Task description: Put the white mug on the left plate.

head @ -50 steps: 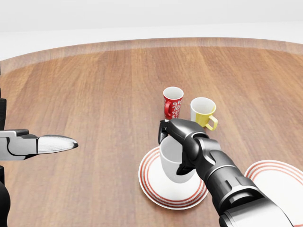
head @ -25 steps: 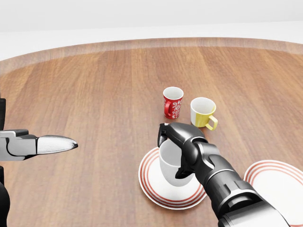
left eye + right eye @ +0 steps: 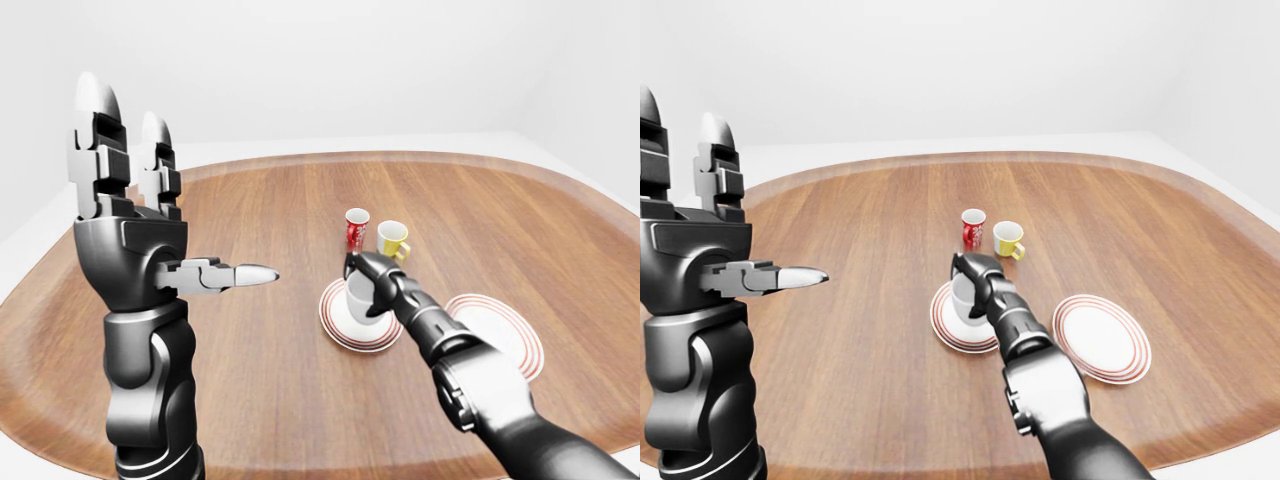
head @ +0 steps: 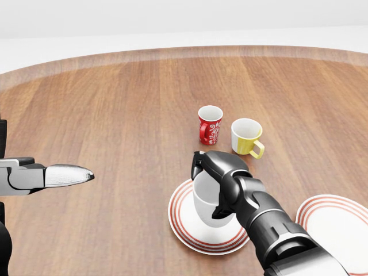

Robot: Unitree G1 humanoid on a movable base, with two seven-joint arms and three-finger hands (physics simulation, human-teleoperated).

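The white mug (image 4: 203, 199) is upright over the middle of the left plate (image 4: 179, 225), a white plate with red rings. I cannot tell whether its base touches the plate. My right hand (image 4: 211, 187) is shut on the mug, thumb at its rim and fingers round its right side. My left hand (image 3: 175, 215) is open and empty, raised at the left of the left-eye view, far from the plate. Only its thumb shows in the head view.
A red patterned mug (image 4: 210, 124) and a yellow mug (image 4: 246, 137) stand just above the left plate in the head view. A second red-ringed plate (image 4: 339, 221) lies at the lower right. The wooden table (image 4: 115, 115) has a raised rim.
My right hand has shifted the white mug slightly left and down over the left plate. The left hand has not moved.
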